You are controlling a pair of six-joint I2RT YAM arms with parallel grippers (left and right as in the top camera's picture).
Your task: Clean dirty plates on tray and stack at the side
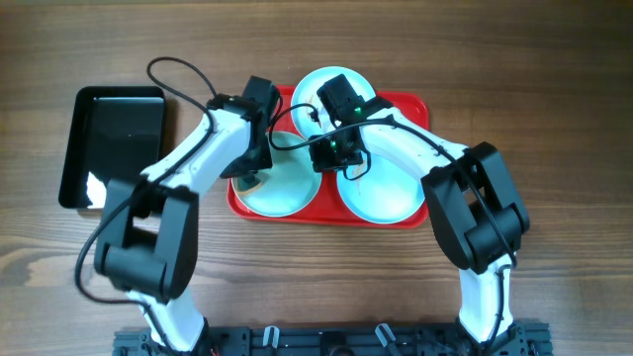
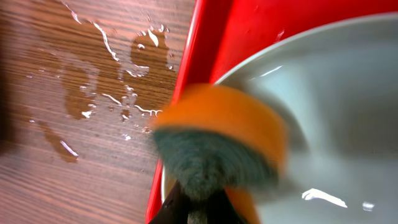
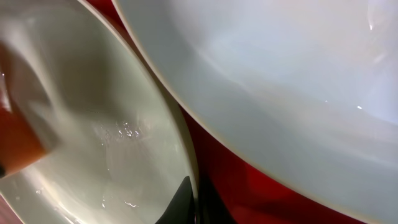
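The red tray (image 1: 420, 104) holds three pale plates. My left gripper (image 1: 253, 176) is shut on an orange sponge with a green scouring side (image 2: 224, 124). It presses the sponge on the left rim of the front-left plate (image 1: 287, 190), which also shows in the left wrist view (image 2: 336, 112). My right gripper (image 3: 194, 202) is shut on the opposite rim of that plate (image 3: 112, 124), near the tray's middle (image 1: 321, 158). The sponge shows at the left edge of the right wrist view (image 3: 18, 143). A second plate (image 3: 280, 74) lies close beside the held one.
A black glossy tray (image 1: 119, 138) lies left of the red tray. Water puddles (image 2: 124, 93) lie on the wooden table just outside the red tray's left rim (image 2: 193, 56). The other plates sit at the back (image 1: 309, 91) and front right (image 1: 381, 198).
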